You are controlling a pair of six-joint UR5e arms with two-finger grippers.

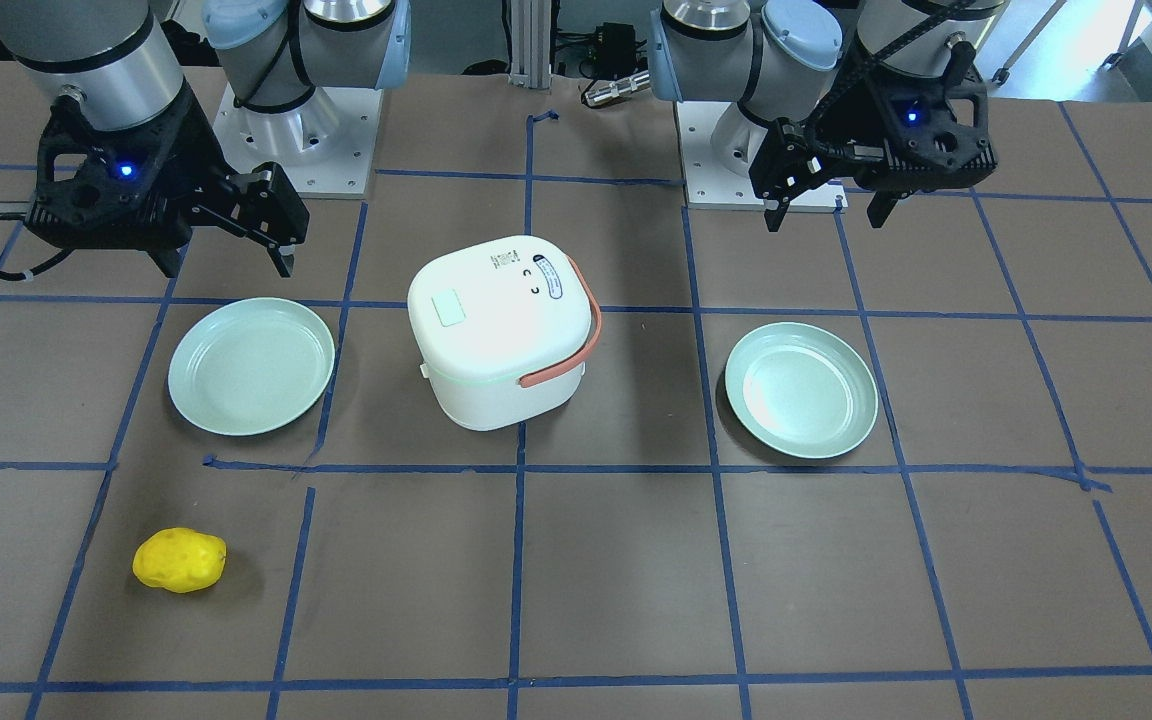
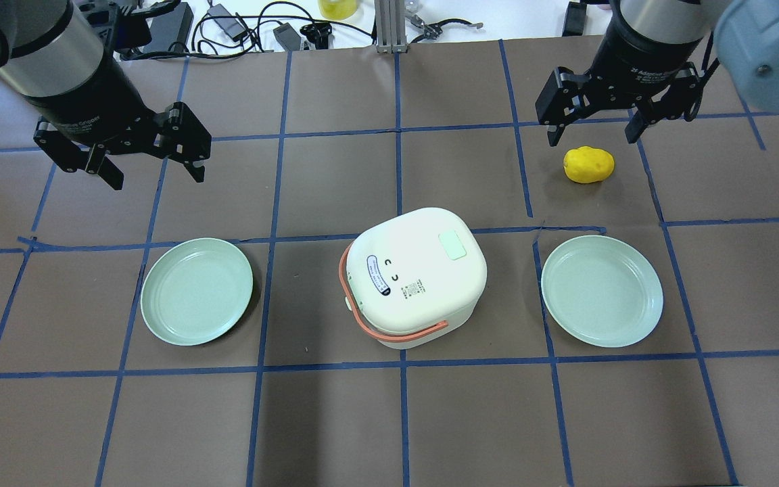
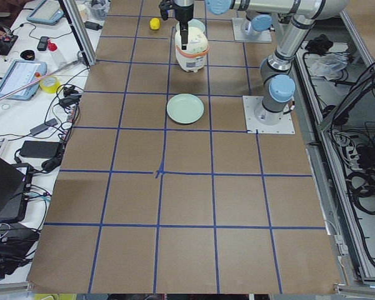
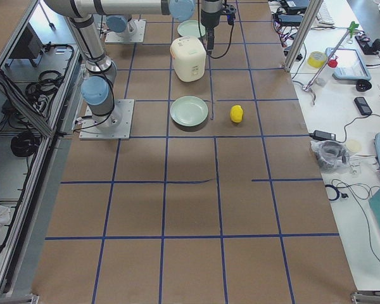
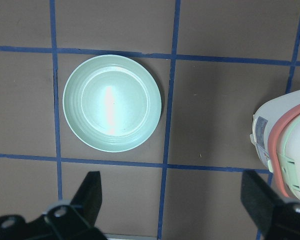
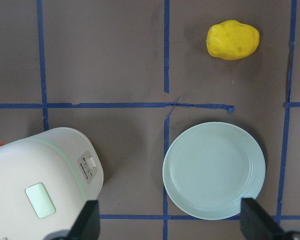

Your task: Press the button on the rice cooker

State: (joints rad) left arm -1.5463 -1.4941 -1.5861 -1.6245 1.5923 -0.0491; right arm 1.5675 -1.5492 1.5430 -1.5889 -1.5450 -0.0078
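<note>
White rice cooker mid-table from the front, well apart from left gripper and right gripper, both spread wide. From overhead, green button on its lid, untouched. On left wrist camera, rice cooker at right edge; on right wrist camera, lower left.

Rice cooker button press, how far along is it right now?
Nothing looks done yet. The rice cooker sits closed, its pale green button untouched. Nothing is in hand: the left gripper and right gripper both hover clear of it, jaws open and empty. Left to do: bring one gripper over the cooker, come down on the button and press.
</note>
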